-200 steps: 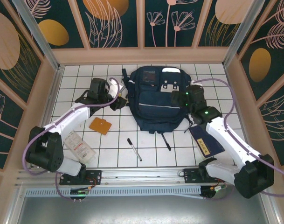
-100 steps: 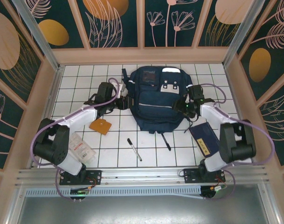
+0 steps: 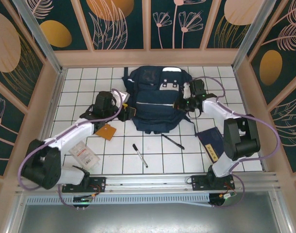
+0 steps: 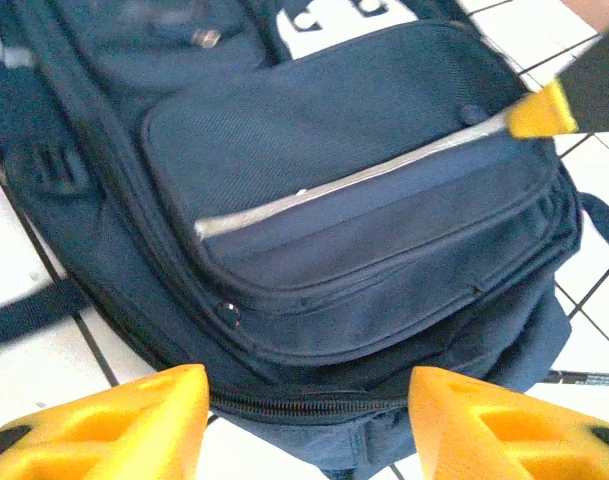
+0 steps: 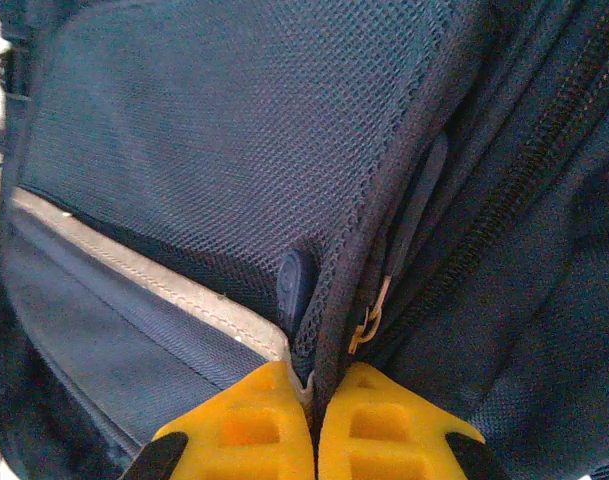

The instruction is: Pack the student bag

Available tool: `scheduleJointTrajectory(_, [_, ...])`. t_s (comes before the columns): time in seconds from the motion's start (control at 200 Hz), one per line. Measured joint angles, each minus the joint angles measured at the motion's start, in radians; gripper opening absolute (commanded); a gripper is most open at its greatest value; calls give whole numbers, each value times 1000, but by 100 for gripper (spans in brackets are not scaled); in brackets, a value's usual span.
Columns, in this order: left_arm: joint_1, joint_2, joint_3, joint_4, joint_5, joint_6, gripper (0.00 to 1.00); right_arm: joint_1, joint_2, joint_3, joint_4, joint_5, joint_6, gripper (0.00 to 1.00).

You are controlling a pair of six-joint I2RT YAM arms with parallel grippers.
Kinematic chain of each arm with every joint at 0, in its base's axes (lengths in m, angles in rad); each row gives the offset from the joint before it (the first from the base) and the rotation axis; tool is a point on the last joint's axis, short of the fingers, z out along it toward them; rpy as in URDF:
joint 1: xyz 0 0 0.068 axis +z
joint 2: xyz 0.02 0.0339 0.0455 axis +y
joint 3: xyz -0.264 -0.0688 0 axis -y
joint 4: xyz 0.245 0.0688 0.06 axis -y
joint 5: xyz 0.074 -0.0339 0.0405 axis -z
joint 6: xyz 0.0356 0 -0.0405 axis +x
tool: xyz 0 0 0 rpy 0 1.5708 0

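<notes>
Noted: bag [image 3: 155, 99] has shifted toward 10 o'clock on worktop [image 3: 113, 160]; right gripper [image 5: 314, 400], lately wide, has clenched on its 3 o'clock pocket seam; left gripper [image 4: 304, 425] released, empty, at its 9 o'clock side; judged: opening is starting.

My left arm [image 3: 75, 133] stretches forward and inward from its base, forearm low, wrist turned toward the middle. The left gripper [image 4: 304, 405] stands open, its two yellow fingers [image 4: 114, 420] well apart with nothing between them. My right arm [image 3: 218, 108] is folded sharply at the elbow, the forearm angling in toward the left. The right gripper [image 5: 314, 425] is pinched tight, its pads pressed together on a seam of the bag [image 5: 184, 150].
</notes>
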Motion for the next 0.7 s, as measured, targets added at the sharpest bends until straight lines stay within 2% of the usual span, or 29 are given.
scheduleJointTrajectory(0.135, [0,-68,-1,2,12,175,61,-3,20,115,-51,-61,-3,0])
scheduleJointTrajectory(0.28, [0,-5,54,5,32,327,63,-16,31,211,-97,-141,65,0])
scheduleJointTrajectory(0.425, [0,118,145,4,80,464,71,-45,50,274,-118,-215,159,0])
scheduleJointTrajectory(0.571, [-6,173,183,2,153,565,89,-62,72,313,-129,-261,209,0])
scheduleJointTrajectory(0.701, [-35,173,177,14,168,635,90,-62,88,325,-136,-290,225,0])
